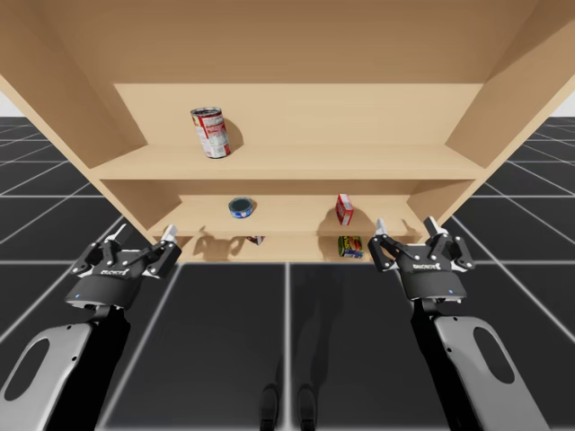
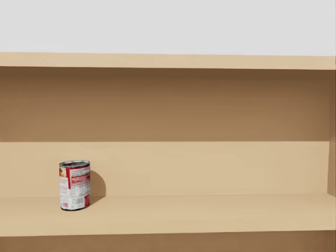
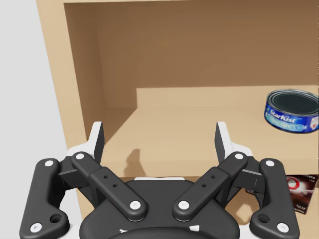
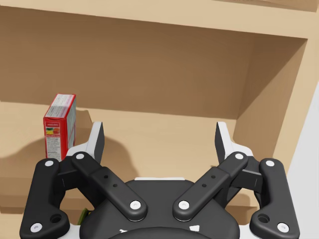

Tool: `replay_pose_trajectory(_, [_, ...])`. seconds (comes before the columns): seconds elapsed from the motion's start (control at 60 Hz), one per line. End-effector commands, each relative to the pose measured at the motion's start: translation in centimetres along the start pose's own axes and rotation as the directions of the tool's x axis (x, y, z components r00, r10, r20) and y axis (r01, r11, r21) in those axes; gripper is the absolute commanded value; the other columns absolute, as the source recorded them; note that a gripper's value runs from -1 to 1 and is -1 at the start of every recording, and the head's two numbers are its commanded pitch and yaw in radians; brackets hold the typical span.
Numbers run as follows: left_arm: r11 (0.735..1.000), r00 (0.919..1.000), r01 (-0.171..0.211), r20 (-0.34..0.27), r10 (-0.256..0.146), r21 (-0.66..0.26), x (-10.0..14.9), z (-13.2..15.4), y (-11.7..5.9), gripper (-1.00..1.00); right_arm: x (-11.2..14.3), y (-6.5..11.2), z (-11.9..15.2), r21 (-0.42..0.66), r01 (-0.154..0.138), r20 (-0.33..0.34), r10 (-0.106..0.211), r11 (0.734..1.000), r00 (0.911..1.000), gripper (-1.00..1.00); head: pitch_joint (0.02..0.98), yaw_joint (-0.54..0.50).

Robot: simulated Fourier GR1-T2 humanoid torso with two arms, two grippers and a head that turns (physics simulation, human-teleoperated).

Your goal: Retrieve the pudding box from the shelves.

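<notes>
Pale, matte wooden shelves [image 1: 359,162] stood over a glossy black gridded floor [image 1: 225,341], three flat boards between slanted side walls. On the top board a cylindrical soup can [image 1: 210,132] with a red-and-white paper label stood upright. The middle board carried a squat blue tuna can [image 1: 241,207] and, well apart to its right, an upright red box [image 1: 344,209]. On the lowest board, below the tuna can, sat what I took for the pudding box [image 1: 257,240]. It was a small dark brown-and-red carton, mostly hidden by the board above, so the red box could not be ruled out. A yellow-and-green pack [image 1: 350,247] sat on that same board, below the red box.

My left gripper [image 1: 142,235] hovered outside the shelf front, its white-tipped black fingers spread wide with nothing between them. The left wrist view showed the carton beside and below it. My right gripper [image 1: 404,226] was equally wide and empty.

I judged the carton to be thin cardboard: light, stiff along its edges, easily dented, with smooth and slightly slippery printed faces. A gentle pinch across its two broad faces, near the middle, seemed the safest hold.
</notes>
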Motion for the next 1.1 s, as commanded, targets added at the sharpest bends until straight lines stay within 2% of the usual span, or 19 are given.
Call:
replay_pose_trajectory(0.017, [1.0, 1.0, 0.007, 0.003, -0.007, -0.007, 0.0, 0.0, -0.1, -1.0, 0.0, 0.1, 0.2, -0.018, 0.037, -0.003, -0.037, 0.999, 0.9993, -1.0, 0.066, -0.04])
replay_pose_trajectory(0.033, [1.0, 1.0, 0.006, 0.003, -0.006, -0.008, 0.0, 0.0, -0.1, -1.0, 0.0, 0.1, 0.2, -0.015, 0.027, 0.004, -0.027, 1.0, 0.9996, -1.0, 0.068, -0.04])
replay_pose_trajectory(0.083, [1.0, 1.0, 0.004, 0.002, -0.004, -0.01, 0.0, 0.0, -0.1, -1.0, 0.1, 0.1, 0.0, 0.014, 0.035, -0.008, -0.035, 0.999, 0.9993, -1.0, 0.074, -0.04])
replay_pose_trajectory(0.233, [1.0, 1.0, 0.005, 0.001, -0.005, -0.011, 0.0, 0.1, 0.0, -1.0, 0.2, -0.2, -0.1, 0.013, 0.024, -0.016, -0.024, 1.0, 0.9996, -1.0, 0.141, -0.05])
replay_pose_trajectory(0.283, [1.0, 1.0, 0.006, 0.002, -0.006, -0.012, 0.0, 0.1, 0.0, -1.0, 0.2, -0.2, 0.0, 0.013, 0.022, -0.016, -0.022, 1.0, 0.9996, -1.0, 0.179, -0.04])
replay_pose_trajectory(0.35, [1.0, 1.0, 0.008, 0.002, -0.008, -0.014, 0.0, 0.1, 0.0, -1.0, 0.2, -0.1, 0.0, 0.014, 0.006, -0.013, -0.005, 1.0, 0.9999, -1.0, 0.223, -0.04])
replay_pose_trajectory(0.7, [0.999, 0.9998, 0.021, -0.004, -0.021, -0.03, -0.2, 0.0, -0.1, -1.0, 0.3, 0.6, 0.3, 0.034, 0.002, -0.015, -0.002, 0.999, 0.9999, -1.0, 0.494, -0.01])
replay_pose_trajectory(0.733, [0.999, 0.9996, 0.026, -0.005, -0.026, -0.03, -0.2, -0.1, -0.2, -1.0, 0.4, 0.9, 0.4, 0.041, -0.011, -0.014, 0.012, 0.999, 0.9998, -1.0, 0.543, 0.01])
replay_pose_trajectory(0.867, [0.999, 0.9994, 0.034, -0.007, -0.034, -0.036, -0.3, -0.1, -0.3, -1.0, 0.3, 1.3, 0.6, 0.048, -0.03, -0.014, 0.03, 0.998, 0.9994, -1.0, 0.639, 0.1])
replay_pose_trajectory(0.917, [0.999, 0.9994, 0.033, -0.009, -0.033, -0.042, -0.3, -0.1, -0.4, -1.0, 0.2, 1.5, 0.7, 0.05, -0.042, -0.017, 0.043, 0.998, 0.9989, -1.0, 0.657, 0.13])
replay_pose_trajectory(1.1, [0.998, 0.9998, 0.021, -0.006, -0.021, -0.064, -0.1, 0.2, -1.3, -1.0, 0.2, 1.7, 0.7, 0.052, -0.049, -0.019, 0.05, 0.997, 0.9986, -1.0, 0.701, 0.19])
